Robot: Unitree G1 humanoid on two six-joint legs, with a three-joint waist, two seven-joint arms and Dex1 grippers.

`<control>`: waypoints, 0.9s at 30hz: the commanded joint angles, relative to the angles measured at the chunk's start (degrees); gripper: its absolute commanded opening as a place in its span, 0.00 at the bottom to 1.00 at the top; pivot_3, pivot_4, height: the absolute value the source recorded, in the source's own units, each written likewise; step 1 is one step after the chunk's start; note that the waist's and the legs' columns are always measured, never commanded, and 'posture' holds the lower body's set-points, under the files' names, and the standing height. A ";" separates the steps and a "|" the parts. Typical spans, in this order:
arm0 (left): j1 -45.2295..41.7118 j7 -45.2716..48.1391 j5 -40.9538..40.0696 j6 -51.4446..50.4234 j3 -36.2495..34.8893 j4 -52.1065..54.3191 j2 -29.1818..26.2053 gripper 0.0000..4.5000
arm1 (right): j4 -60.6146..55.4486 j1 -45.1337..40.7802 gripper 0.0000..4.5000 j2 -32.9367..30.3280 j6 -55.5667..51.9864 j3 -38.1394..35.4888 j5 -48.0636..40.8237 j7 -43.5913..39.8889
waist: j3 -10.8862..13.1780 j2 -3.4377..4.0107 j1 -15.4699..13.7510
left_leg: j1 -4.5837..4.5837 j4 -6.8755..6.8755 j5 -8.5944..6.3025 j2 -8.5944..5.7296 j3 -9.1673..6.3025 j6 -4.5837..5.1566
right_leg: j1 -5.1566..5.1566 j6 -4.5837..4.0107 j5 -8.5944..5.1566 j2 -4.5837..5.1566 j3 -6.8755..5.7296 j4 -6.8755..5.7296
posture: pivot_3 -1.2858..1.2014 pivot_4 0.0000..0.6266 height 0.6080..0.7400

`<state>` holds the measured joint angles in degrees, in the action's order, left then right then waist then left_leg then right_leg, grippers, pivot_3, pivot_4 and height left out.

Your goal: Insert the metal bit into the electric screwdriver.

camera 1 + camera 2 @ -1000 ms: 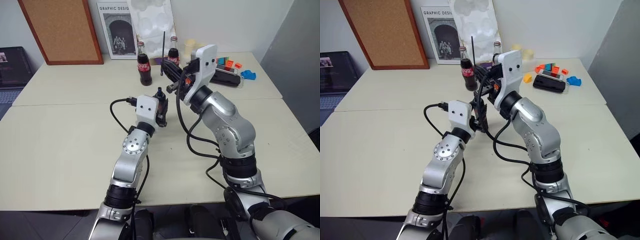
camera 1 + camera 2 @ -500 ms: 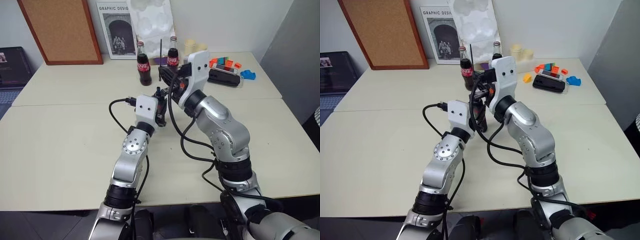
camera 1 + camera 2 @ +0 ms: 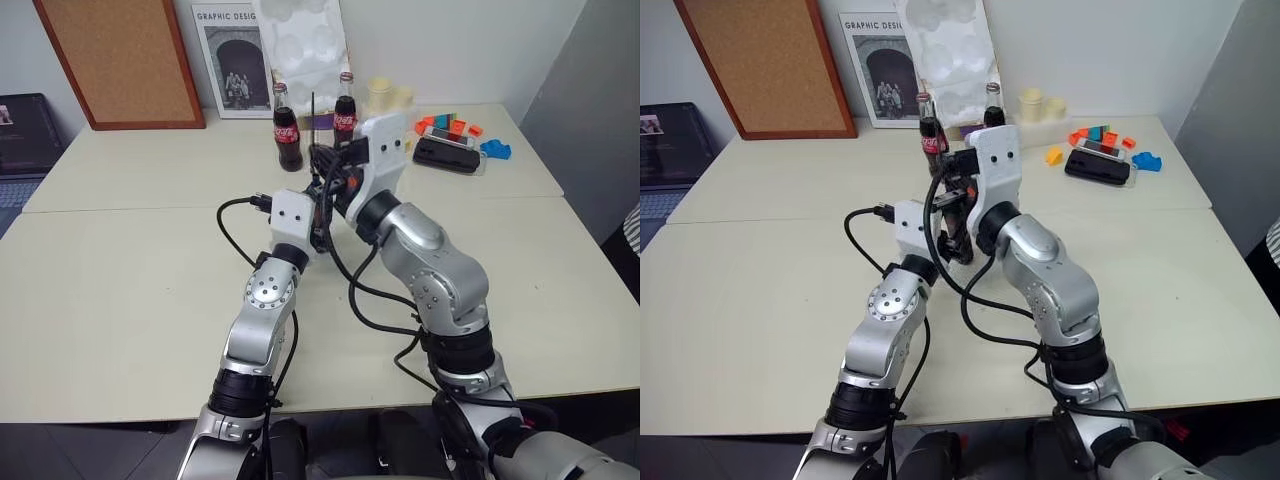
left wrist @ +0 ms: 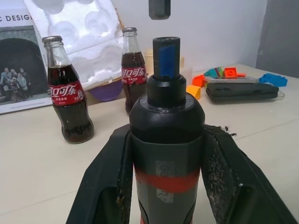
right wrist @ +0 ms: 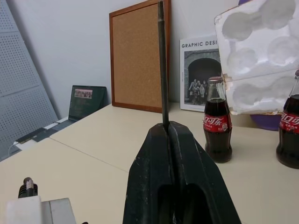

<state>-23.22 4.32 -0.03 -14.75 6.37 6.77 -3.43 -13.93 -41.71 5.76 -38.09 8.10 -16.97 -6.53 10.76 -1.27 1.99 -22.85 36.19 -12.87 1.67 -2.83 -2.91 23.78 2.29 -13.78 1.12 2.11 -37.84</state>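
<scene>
My left gripper (image 4: 167,135) is shut on the electric screwdriver (image 4: 166,154), a dark body with a red band, held upright with its narrow nose (image 4: 166,60) pointing up. My right gripper (image 5: 166,128) is shut on the metal bit (image 5: 162,65), a thin dark rod rising straight out of its closed fingers. In the left eye view the right gripper (image 3: 322,158) sits just above and behind the left gripper (image 3: 320,215), with the bit (image 3: 313,112) standing up above them. A dark piece (image 4: 159,8) hangs right over the nose, apart from it.
Two cola bottles (image 3: 288,135) (image 3: 345,112) stand just behind the grippers, in front of a white foam sheet (image 3: 300,45) and a poster (image 3: 232,60). A black case (image 3: 447,155), coloured blocks (image 3: 455,127) and a cork board (image 3: 120,60) lie further off.
My right arm has swung left and a little down, bringing the bit from beside the bottles to over the left gripper. The left arm and screwdriver have stayed put.
</scene>
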 commanded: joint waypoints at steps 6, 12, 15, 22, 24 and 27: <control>-1.06 -1.77 0.65 -0.59 -1.75 1.24 0.43 0.37 | -1.20 -0.58 0.00 1.47 2.77 0.00 1.00 0.76 | 0.00 0.00 0.02 | 0.00 -0.04 0.00 0.00 0.00 0.00 | 0.02 0.00 0.00 0.00 0.00 0.02 | 0.52 0.24 1.00; -0.81 -1.71 0.55 -0.73 -1.45 1.40 0.54 0.37 | 0.38 -0.51 0.00 1.92 4.59 0.30 1.79 0.38 | 0.00 0.00 0.03 | 0.00 -0.05 0.00 0.00 0.00 0.00 | 0.02 0.00 0.00 -0.01 0.00 0.03 | 0.52 0.24 1.00; -0.85 -1.60 0.50 -0.69 -1.47 1.31 0.49 0.37 | 1.55 -0.43 0.00 1.97 5.57 0.45 2.27 0.02 | 0.00 0.00 0.02 | 0.01 -0.05 0.00 0.00 0.00 0.00 | 0.02 0.00 0.00 -0.01 0.00 0.03 | 0.52 0.24 1.00; -0.64 -1.43 0.51 -0.73 -1.49 1.38 0.28 0.37 | 4.22 -1.08 0.00 1.77 7.69 0.17 2.98 -0.87 | 0.00 0.00 0.03 | 0.00 -0.06 0.00 0.00 0.00 0.00 | 0.02 0.00 0.00 -0.01 0.00 0.04 | 0.52 0.24 1.00; -0.67 -1.46 0.52 -0.77 -1.53 1.38 0.27 0.37 | 4.64 -1.14 0.00 1.75 8.03 0.22 3.15 -1.06 | 0.00 0.00 0.03 | 0.01 -0.06 0.00 0.00 0.00 0.00 | 0.02 0.00 0.00 -0.01 0.00 0.04 | 0.52 0.24 1.00; -0.66 -1.47 0.54 -0.78 -1.58 1.40 0.21 0.37 | 4.87 -0.79 0.00 1.79 8.26 0.48 3.45 -1.36 | 0.00 0.00 0.03 | 0.01 -0.06 0.00 0.00 0.00 0.00 | 0.02 0.00 0.00 -0.01 0.00 0.04 | 0.52 0.24 1.00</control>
<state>-23.52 3.23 -0.10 -15.60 5.89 6.81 -2.87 -8.24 -41.69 7.21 -31.38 8.16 -13.93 -7.47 10.76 -1.27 2.02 -22.85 36.12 -12.87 1.68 -2.83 -2.91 23.80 2.29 -13.79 1.12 2.11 -37.80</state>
